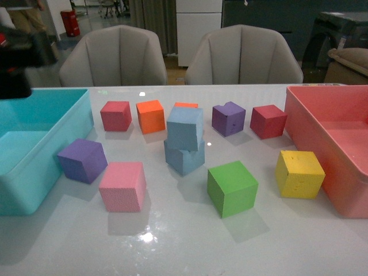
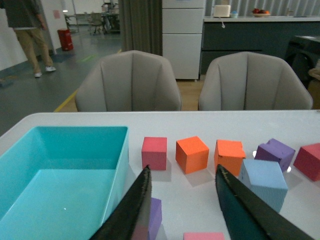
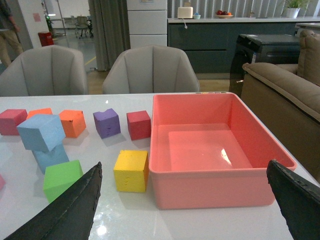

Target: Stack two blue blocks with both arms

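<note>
Two pale blue blocks stand stacked in the middle of the table. The upper blue block rests on the lower blue block, turned a little askew. The stack also shows in the right wrist view, with the upper block on the lower block. Only the upper block shows in the left wrist view. My left gripper is open and empty, raised near the turquoise bin, apart from the stack. My right gripper is open wide and empty, in front of the pink bin. Neither touches a block.
A turquoise bin stands left and a pink bin right. Around the stack lie a green cube, a yellow cube, a pink cube, purple cubes, red cubes and orange cubes. Two chairs stand behind the table.
</note>
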Action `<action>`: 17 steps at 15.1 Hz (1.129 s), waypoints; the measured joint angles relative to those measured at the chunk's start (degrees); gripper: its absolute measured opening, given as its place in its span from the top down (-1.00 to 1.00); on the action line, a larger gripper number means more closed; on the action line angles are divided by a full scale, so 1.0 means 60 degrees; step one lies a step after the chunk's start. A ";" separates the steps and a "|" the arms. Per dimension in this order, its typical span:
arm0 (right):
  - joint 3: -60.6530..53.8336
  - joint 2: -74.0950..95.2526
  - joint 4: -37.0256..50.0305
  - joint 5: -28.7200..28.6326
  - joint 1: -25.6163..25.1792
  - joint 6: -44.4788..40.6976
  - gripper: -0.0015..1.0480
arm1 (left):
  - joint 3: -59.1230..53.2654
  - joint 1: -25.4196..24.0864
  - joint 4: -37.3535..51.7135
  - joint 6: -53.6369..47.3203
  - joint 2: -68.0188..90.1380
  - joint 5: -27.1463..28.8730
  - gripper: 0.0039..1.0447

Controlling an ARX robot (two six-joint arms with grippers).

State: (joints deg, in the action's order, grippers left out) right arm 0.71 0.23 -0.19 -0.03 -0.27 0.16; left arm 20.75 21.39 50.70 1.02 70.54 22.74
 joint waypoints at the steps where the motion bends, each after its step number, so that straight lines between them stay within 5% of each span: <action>1: 0.0000 0.0000 -0.0004 0.0000 0.0000 0.0000 -0.88 | -0.0488 -0.0437 0.0182 -0.0004 -0.0168 -0.0597 0.45; 4: 0.0000 0.0000 -0.0004 0.0004 0.0000 0.0000 -0.88 | -0.1530 -0.1450 0.0160 -0.0015 -0.1013 -0.1603 0.97; 14: 0.0000 0.0000 -0.0004 0.0007 0.0000 0.0000 -0.88 | -0.3348 -0.3555 -0.1836 -0.0036 -0.4929 -0.3701 0.97; 17: 0.0000 0.0000 0.0000 0.0004 0.0000 0.0000 -0.88 | -0.3355 -0.3544 -0.2794 -0.0040 -0.5978 -0.3789 0.97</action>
State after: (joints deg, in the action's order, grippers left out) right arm 0.71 0.23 -0.19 -0.01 -0.27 0.16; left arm 0.62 0.12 33.93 0.78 34.68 0.01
